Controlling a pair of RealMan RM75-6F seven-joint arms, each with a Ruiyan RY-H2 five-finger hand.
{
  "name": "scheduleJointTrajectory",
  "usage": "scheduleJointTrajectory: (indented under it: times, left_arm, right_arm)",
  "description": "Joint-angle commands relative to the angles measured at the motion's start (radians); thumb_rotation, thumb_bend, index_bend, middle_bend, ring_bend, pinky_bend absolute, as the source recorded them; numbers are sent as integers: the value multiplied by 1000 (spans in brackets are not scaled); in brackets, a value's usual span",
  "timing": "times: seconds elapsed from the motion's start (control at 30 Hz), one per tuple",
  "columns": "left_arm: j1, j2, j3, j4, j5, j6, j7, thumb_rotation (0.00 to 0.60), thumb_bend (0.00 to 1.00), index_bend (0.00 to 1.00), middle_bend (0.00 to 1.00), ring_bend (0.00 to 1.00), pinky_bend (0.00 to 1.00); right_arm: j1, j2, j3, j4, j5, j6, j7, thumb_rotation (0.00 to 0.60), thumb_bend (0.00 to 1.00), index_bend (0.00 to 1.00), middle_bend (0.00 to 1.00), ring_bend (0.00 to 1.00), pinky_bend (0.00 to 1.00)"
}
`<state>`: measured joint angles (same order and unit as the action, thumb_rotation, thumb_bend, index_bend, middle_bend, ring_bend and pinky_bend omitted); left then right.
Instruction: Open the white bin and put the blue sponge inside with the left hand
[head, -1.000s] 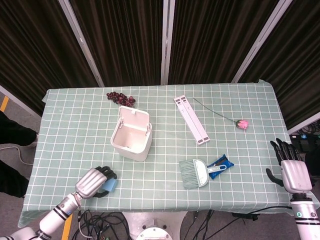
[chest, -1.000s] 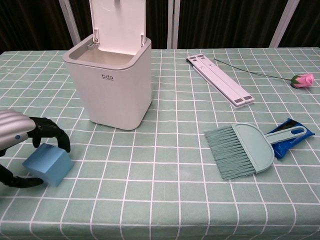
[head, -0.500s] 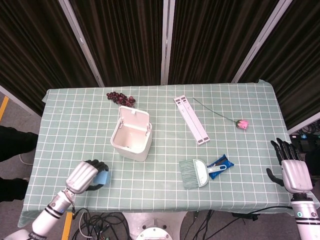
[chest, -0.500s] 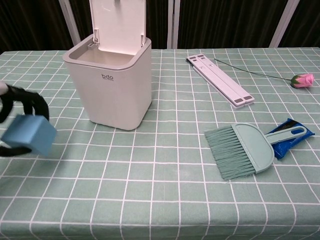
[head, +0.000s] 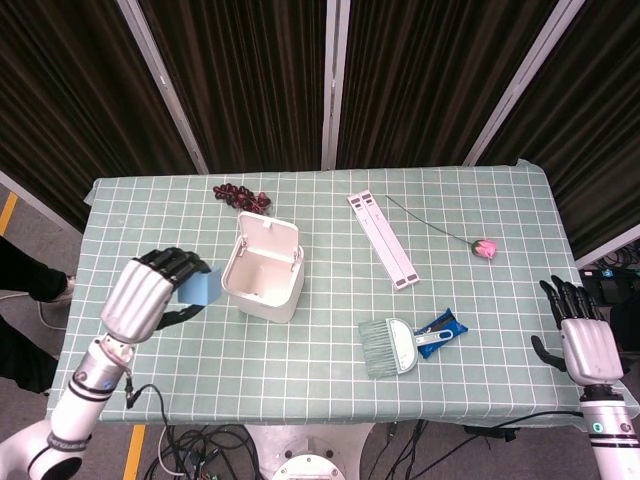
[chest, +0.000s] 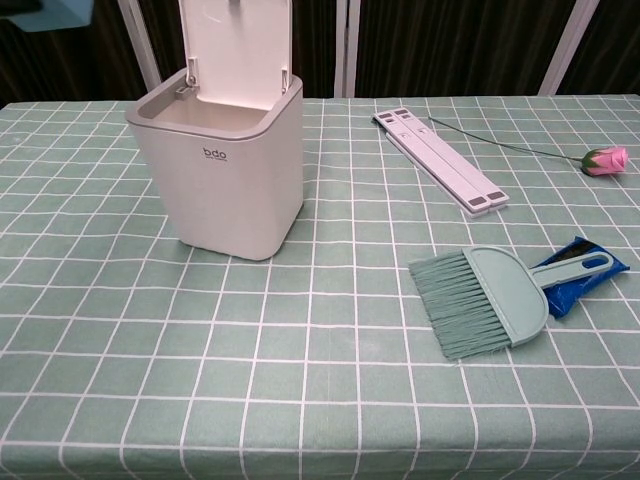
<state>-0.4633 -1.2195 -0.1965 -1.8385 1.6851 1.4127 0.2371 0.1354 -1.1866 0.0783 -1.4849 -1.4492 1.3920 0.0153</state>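
The white bin (head: 264, 271) (chest: 222, 165) stands left of the table's middle with its lid (chest: 237, 45) flipped up and open. In the head view my left hand (head: 148, 294) is raised in the air just left of the bin and grips the blue sponge (head: 203, 288) between fingers and thumb. The sponge hangs close to the bin's left wall, near rim height. The chest view shows the sponge and a bit of this hand at its top left corner. My right hand (head: 583, 339) hangs off the table's right edge, fingers spread, holding nothing.
A green hand brush (head: 390, 347) (chest: 482, 300) and a blue packet (head: 438, 332) (chest: 575, 274) lie right of the bin. A white folded stand (head: 382, 240) (chest: 440, 159), a pink rose (head: 484, 246) (chest: 605, 159) and dark grapes (head: 243, 196) lie toward the back.
My left hand has lifted the sponge off the table near the front left and carried it up and back toward the bin's left side. It is still partly in the chest view, at the top left corner.
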Motion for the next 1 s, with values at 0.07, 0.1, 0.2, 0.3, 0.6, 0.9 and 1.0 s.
scheduleJointTrajectory:
  times: [0.07,0.1,0.2,0.3,0.6,0.9,1.0]
  left_arm:
    - [-119,-92,-53,61,-68,-143,-5,600,243,515,523,425,614]
    - [-136,-111,-61,83,-80,-157,-5,600,243,515,523,425,613]
    - [-180,-166,-78,150,-125,-201,-8,600,242,511,518,420,609]
    - [-201,-185,-76,186,-148,-229,-19,600,214,445,448,360,558]
    - [-185,-161,-33,197,-123,-193,-83,600,3,11,20,53,250]
    - [31,-8,123,126,-143,-47,-69,600,0,55,78,52,248]
    - [132,-17,192,199,-147,32,-98,600,5,64,90,52,244]
  right_arm:
    - [0,-3,2,13,17,-14,10,600,240,0,0,0,0]
    - [0,-4,3,16,22,-17,14,600,240,0,0,0,0]
    - [0,-7,3,29,32,-26,23,600,240,0,0,0,0]
    - [0,-11,3,39,34,-31,32,600,240,0,0,0,0]
    - [8,-25,5,56,35,-42,39,600,240,0,0,0,0]
    - [3,-19,7,48,27,-25,45,600,240,0,0,0,0]
    - [2,-17,6,40,19,-14,36,600,240,0,0,0,0]
